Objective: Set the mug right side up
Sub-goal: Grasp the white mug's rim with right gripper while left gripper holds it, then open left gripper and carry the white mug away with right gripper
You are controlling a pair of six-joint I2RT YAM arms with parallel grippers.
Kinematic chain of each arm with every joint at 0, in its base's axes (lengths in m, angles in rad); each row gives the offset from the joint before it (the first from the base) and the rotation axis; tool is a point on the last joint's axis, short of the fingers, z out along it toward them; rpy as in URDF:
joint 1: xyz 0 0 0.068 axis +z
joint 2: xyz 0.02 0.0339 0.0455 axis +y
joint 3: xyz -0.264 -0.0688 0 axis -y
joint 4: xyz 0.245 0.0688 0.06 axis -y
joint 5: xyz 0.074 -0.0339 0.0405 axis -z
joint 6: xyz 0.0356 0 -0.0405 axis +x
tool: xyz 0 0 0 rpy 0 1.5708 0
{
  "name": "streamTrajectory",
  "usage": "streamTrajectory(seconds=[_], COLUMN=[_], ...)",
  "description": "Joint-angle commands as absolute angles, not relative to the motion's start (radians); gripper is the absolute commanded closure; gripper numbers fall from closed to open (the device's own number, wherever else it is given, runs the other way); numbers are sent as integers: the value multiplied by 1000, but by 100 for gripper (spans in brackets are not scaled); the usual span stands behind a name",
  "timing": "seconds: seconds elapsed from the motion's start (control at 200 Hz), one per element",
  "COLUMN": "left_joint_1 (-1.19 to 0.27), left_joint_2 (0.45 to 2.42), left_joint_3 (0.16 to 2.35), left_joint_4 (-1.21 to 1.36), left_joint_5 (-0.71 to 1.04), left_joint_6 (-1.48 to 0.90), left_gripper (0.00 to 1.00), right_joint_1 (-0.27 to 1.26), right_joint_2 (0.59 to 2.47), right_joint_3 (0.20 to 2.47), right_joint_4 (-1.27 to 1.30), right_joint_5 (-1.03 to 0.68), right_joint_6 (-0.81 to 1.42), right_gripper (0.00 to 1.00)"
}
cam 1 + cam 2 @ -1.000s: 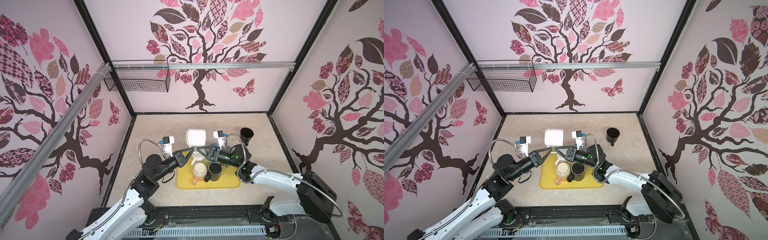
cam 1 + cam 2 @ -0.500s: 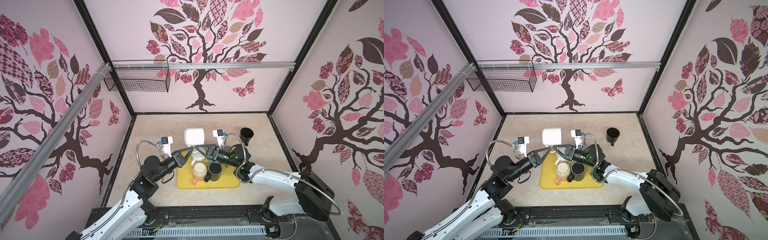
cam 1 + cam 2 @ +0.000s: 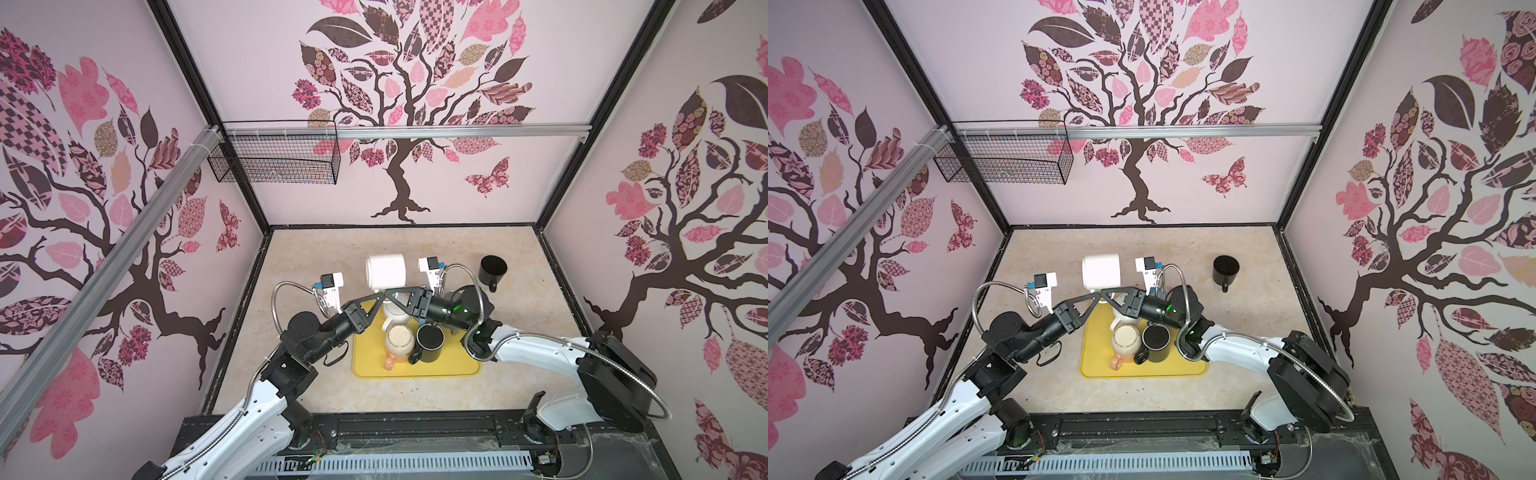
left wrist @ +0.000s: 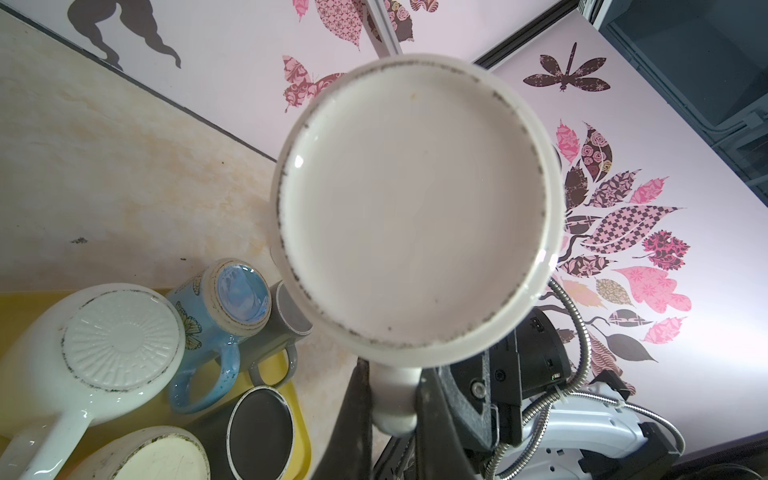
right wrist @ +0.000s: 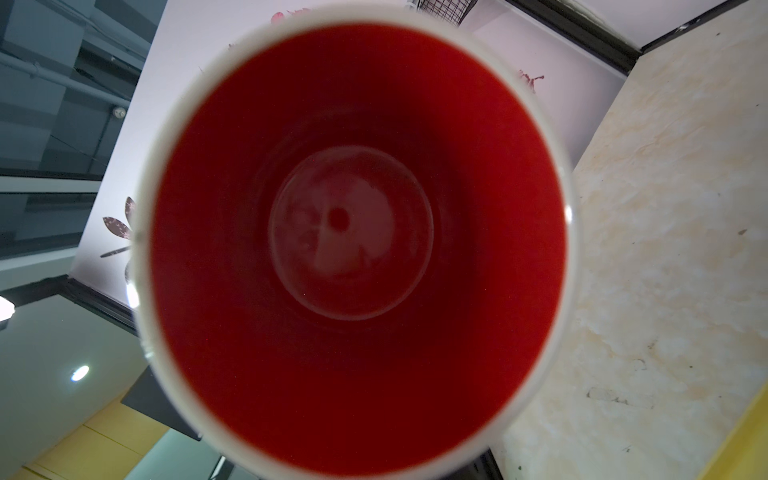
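Observation:
A white mug [image 3: 385, 270] with a red inside [image 5: 353, 228] hangs on its side in the air above the table's middle, seen in both top views [image 3: 1101, 270]. Its flat bottom [image 4: 415, 208] faces the left wrist camera and its mouth faces the right wrist camera. My left gripper [image 4: 392, 374] is shut on the mug's handle [image 4: 395, 399]. My right gripper [image 3: 390, 293] comes from the opposite side and meets the left gripper [image 3: 380, 296] tip to tip under the mug, shut at the handle. In the right wrist view the mug hides its jaws.
A yellow tray [image 3: 457, 365] below the grippers holds several upside-down mugs, among them a cream one [image 3: 399, 338] and a black one [image 3: 430, 338]. A black mug [image 3: 492, 270] stands upright on the table at the right. A wire basket [image 3: 274, 164] hangs on the back wall.
The right gripper has slid left to the left gripper's tip and shut under the mug. The mug has drifted slightly left, still held by the left gripper.

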State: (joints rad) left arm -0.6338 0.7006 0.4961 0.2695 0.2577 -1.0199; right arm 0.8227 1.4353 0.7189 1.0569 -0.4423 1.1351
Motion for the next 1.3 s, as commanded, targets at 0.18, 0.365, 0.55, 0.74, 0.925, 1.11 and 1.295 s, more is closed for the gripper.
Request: streamTrajectory(seconds=[0.18, 0.365, 0.55, 0.74, 0.925, 1.11, 1.295], left_joint_1=[-650, -649, -649, -649, -649, -649, -649], left_joint_2=[652, 629, 634, 666, 612, 677, 727], left_joint_3=[483, 708, 798, 825, 785, 806, 797], left_joint_4=[134, -433, -594, -633, -600, -632, -607], left_joint_5=[306, -72, -303, -247, -222, -208, -180], left_joint_6=[-897, -655, -583, -540, -529, -529, -523], left_gripper=[61, 4, 4, 4, 4, 5, 5], right_joint_1=[811, 767, 700, 647, 477, 434, 421], right_joint_2=[1364, 1286, 1323, 1408, 1536, 1652, 1746], right_joint_3=[824, 1037, 1285, 1401, 1460, 1535, 1557], right_joint_4=[952, 313, -267, -446, -496, -544, -582], right_joint_5=[-331, -238, 70, 373, 244, 246, 268], right_joint_6=[1023, 771, 507, 324, 293, 261, 233], right_gripper=[100, 100, 100, 100, 100, 100, 100])
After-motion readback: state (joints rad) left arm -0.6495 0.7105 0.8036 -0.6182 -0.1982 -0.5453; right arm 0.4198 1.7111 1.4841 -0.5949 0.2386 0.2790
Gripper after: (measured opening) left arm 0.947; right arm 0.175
